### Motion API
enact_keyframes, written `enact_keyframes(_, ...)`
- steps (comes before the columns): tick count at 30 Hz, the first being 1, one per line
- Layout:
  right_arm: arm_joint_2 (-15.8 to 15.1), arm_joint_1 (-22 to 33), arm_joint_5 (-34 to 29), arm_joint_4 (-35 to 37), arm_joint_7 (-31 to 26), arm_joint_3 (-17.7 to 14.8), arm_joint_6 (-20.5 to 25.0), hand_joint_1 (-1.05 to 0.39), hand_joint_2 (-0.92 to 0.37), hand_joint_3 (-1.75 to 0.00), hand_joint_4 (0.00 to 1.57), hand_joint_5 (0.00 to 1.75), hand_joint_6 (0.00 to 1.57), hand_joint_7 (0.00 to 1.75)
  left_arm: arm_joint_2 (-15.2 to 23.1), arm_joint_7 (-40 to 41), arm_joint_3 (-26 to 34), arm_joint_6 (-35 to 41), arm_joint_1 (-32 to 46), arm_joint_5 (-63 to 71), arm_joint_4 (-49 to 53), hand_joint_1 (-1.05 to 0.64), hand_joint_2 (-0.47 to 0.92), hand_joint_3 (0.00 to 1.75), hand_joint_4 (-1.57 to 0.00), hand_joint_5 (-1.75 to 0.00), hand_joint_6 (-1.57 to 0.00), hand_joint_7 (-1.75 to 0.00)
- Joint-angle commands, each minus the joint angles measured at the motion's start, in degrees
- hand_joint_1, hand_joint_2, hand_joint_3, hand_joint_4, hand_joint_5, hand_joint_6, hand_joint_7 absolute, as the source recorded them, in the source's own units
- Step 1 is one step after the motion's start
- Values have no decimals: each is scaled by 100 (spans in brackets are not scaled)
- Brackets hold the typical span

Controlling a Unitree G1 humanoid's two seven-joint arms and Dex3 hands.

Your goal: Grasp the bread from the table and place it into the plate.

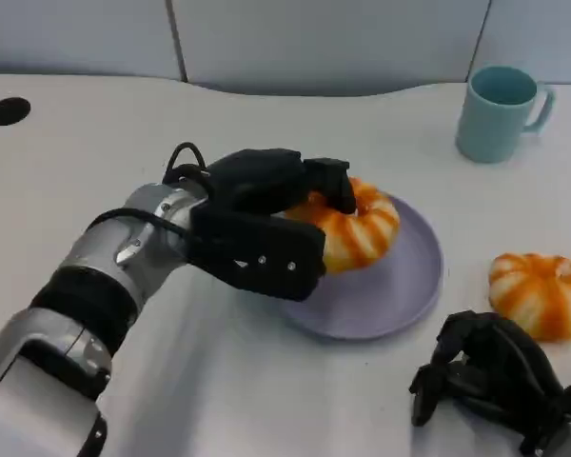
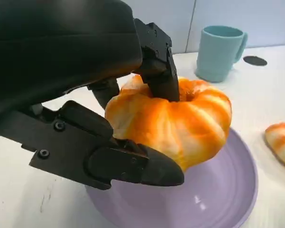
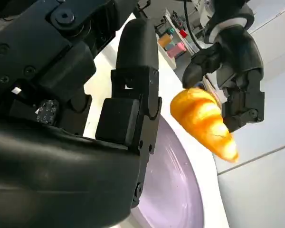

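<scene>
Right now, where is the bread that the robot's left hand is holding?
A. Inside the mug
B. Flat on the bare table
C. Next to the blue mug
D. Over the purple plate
D: the left hand grips the bread over the purple plate, away from the mug.

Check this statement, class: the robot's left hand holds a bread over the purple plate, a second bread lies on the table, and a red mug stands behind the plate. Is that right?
One detail is wrong: the mug is light teal, not red, as the head view shows. The rest holds: the left hand holds a bread over the purple plate, and a second bread lies on the table.
</scene>
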Motion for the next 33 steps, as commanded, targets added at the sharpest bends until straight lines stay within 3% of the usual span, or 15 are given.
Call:
enact_keyframes(1,-98,37,-5,-22,23,-18,-75,-105,-51,-1,157,63,157,44,77,-164,57,-10,56,-107,-81,-81,92,21,0,-94,-25,-80)
enact_keyframes(2,-101,38,3,-34,11,-20,-39,-105,-51,-1,157,63,157,44,74,-182,68,-13,61,-124,-78,-81,92,20,0,-76,-31,-78)
enact_keyframes(5,-101,44,8,-42,0,-23,-19,-105,-50,0,157,63,157,45,75,-241,89,-16,74,-163,-94,-81,92,19,0,-59,-38,-74)
enact_keyframes(13,-92,77,13,-105,-17,-18,3,-105,-50,0,157,63,157,45,86,-365,125,-74,112,-287,-75,-82,92,20,0,-47,-45,-73)
enact_keyframes(17,-100,64,23,-74,26,-22,3,-105,-51,0,157,63,157,45,78,-442,157,-44,123,-357,-63,-82,92,20,0,-39,-37,-67)
enact_keyframes(18,-99,63,30,-73,29,-25,12,-105,-51,0,157,63,157,44,82,-446,164,-64,123,-369,-50,-83,92,21,0,-40,-28,-73)
enact_keyframes(20,-100,69,27,-87,20,-23,22,-105,-50,0,157,63,157,44,98,-414,172,-105,133,-372,-48,-84,92,22,0,-54,-8,-89)
enact_keyframes(22,-103,77,12,-106,4,-15,16,-105,-50,0,157,62,157,44,121,-356,219,-117,176,-396,-109,-84,92,23,0,-60,-2,-94)
enact_keyframes(26,-94,87,11,-127,-25,-20,16,-105,-51,0,157,63,157,45,204,-163,497,-243,397,-614,-352,-79,92,25,0,-102,-2,-87)
enact_keyframes(33,-98,93,24,-116,-17,-37,-18,-105,-51,0,157,63,157,44,328,-199,1122,-685,1035,-1417,-892,-75,92,32,0,-128,-5,-103)
